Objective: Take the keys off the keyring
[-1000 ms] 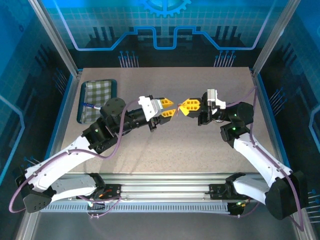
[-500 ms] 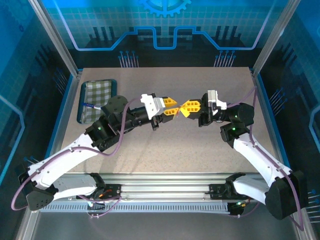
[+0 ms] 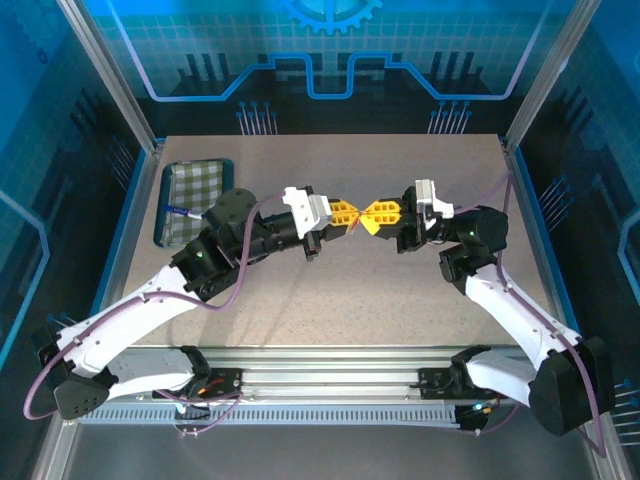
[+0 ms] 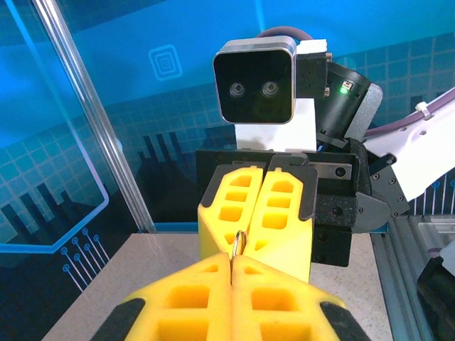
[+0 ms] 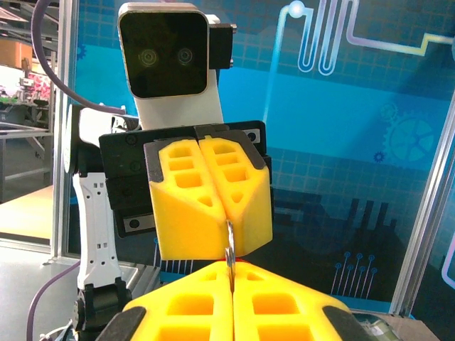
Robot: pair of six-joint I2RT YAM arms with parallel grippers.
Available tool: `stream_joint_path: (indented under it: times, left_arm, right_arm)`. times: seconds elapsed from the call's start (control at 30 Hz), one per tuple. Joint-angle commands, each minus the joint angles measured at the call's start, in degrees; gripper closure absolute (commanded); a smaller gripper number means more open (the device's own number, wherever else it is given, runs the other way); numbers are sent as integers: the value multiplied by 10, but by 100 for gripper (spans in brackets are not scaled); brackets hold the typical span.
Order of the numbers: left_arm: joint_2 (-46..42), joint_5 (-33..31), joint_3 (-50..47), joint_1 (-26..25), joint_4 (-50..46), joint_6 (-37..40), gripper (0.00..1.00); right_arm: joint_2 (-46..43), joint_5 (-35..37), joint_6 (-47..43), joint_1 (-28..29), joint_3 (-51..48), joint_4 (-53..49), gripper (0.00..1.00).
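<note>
Your left arm (image 3: pixel 130 312) and right arm (image 3: pixel 510 310) wear white shells over black joints, with purple cables (image 3: pixel 236 285). Your fingers (image 4: pixel 242 206) are blocky yellow, hollowed.

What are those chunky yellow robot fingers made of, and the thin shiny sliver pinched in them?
The chunky yellow fingers look like matte moulded or printed plastic: dull, blocky, with hollow pockets. The thin sliver looks like metal, grey with a bright glint along its edge, though too little shows to be sure.

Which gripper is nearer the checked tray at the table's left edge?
Left. The left gripper hangs right of the tray, over mid-table; the right gripper meets it tip to tip, farther right.
</note>
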Motion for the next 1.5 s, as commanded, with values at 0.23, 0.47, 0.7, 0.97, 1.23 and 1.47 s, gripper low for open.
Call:
stream_joint_path:
  times: [0.23,0.47,0.7,0.97,1.23,1.47]
  left_arm:
    - [-4,-21,26,4,-33,11,100]
    - [19,-90,84,4,-173,49,100]
    - [58,-93,144,4,-296,63,100]
    - [68,-65,158,4,-329,57,100]
    - [73,-60,161,4,-334,58,100]
    - [73,-58,160,3,-329,59,100]
  right_arm:
    - [-15,40,-8,-30,-11,-41,56]
    - [-92,73,-156,-78,34,-415,65]
    - [-112,53,-226,-72,59,-543,70]
    - [-76,50,-284,-33,130,-632,72]
    - [-50,37,-314,-7,159,-673,71]
    - [-33,25,-334,10,179,-702,71]
